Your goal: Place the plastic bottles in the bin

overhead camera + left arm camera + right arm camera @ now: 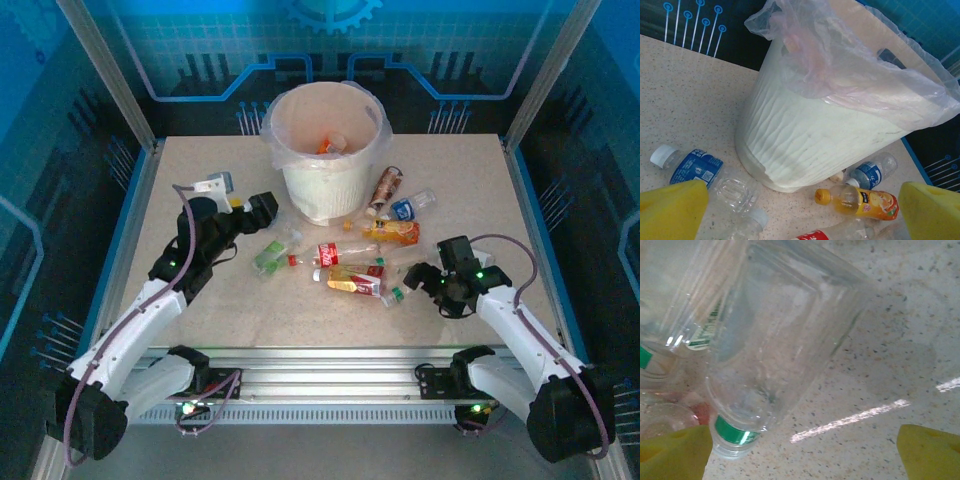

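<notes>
Both the right fingers (pixel 675 452) and the left fingers (pixel 670 210) are spread, empty; I'd centre the right pair across the green-ringed bottle (pixel 775 340) before closing, lest it roll on the desk (pixel 900 330).

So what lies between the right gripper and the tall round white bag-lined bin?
Top view: between the right gripper and the bin, an orange-labelled clear plastic bottle lies on its side, with a brown-labelled bottle nearer the bin.

Bottles (pixel 350 265) lie on the table (pixel 300 325) before the bin (pixel 320 190); some inside.
</notes>
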`<state>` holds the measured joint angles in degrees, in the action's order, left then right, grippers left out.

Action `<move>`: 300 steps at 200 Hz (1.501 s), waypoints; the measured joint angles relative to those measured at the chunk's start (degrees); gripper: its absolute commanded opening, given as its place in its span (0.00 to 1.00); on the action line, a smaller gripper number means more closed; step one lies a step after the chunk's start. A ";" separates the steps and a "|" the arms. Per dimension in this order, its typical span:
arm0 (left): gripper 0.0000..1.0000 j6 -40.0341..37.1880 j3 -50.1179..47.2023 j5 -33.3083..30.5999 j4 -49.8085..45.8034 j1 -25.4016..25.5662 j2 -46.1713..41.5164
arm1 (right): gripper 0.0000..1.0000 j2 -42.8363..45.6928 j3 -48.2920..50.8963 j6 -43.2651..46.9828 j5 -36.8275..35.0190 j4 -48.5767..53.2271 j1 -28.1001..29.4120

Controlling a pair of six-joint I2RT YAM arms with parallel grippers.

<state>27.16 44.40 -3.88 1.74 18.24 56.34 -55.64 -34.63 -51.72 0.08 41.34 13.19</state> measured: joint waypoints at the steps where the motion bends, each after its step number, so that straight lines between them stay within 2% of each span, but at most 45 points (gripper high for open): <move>1: 0.99 0.00 0.00 0.00 0.11 0.00 0.04 | 0.97 0.00 -0.02 -0.02 0.00 -0.07 0.02; 95: 0.99 0.44 0.00 0.00 1.18 0.00 2.89 | 0.96 -8.63 -5.25 -0.33 -2.45 -2.49 -0.15; 150: 0.99 0.44 0.00 0.00 1.16 0.00 2.89 | 0.90 -11.13 -4.59 0.28 -2.60 -4.63 -1.33; 227: 0.99 0.50 0.00 0.00 1.16 0.00 2.93 | 0.89 -11.58 -1.66 0.31 -2.16 -8.17 -3.58; 300: 0.99 1.07 0.00 0.00 1.18 -0.02 4.37 | 0.83 -16.74 -0.96 0.28 -1.05 -11.43 -3.63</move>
<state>28.23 44.40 -3.88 2.92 18.22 60.71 -72.38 -35.59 -51.44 -0.97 29.91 9.56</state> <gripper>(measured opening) 0.989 0.846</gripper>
